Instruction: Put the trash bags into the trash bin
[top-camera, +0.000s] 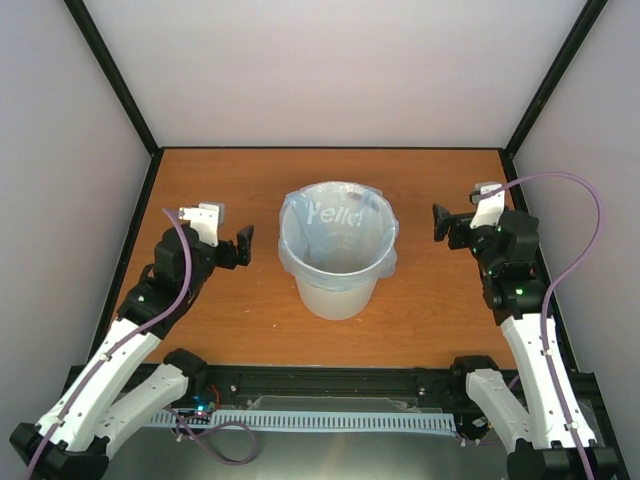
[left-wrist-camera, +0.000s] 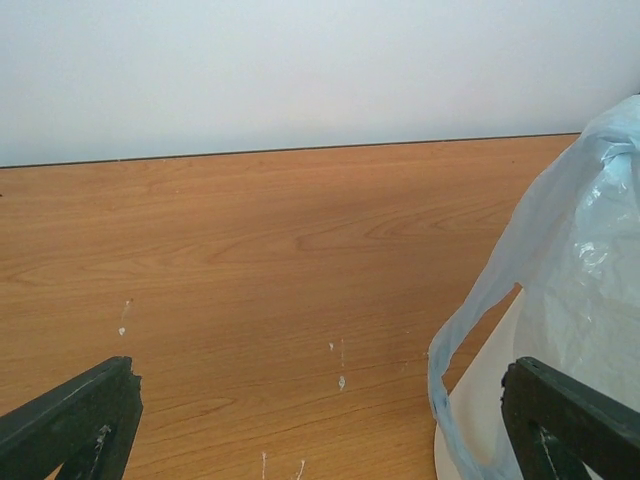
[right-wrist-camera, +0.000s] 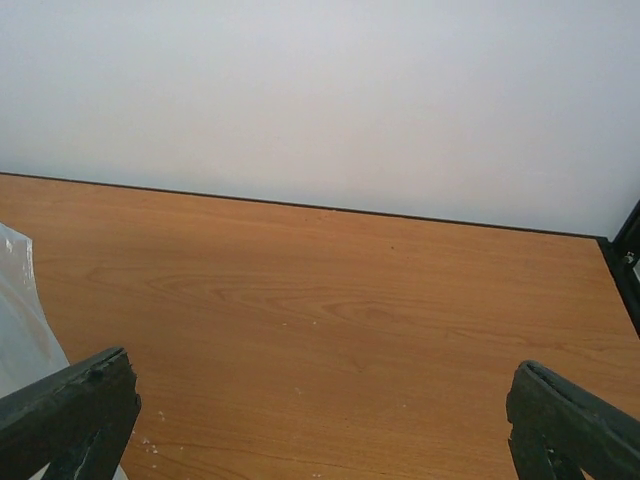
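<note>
The off-white trash bin (top-camera: 340, 295) stands upright at the table's middle. The pale-blue trash bag (top-camera: 338, 228) with white lettering lines it, its top folded out over the rim all round. In the left wrist view the bag (left-wrist-camera: 585, 250) drapes over the bin's wall (left-wrist-camera: 480, 410) at the right edge, a loop hanging down. In the right wrist view a bit of bag (right-wrist-camera: 20, 320) shows at the left edge. My left gripper (top-camera: 245, 245) is open and empty, left of the bin. My right gripper (top-camera: 440, 222) is open and empty, right of the bin.
The wooden table (top-camera: 230, 320) is walled by white panels at the back and sides, with black frame posts at the corners. A black rail with a cable strip (top-camera: 330, 415) runs along the near edge between the arm bases.
</note>
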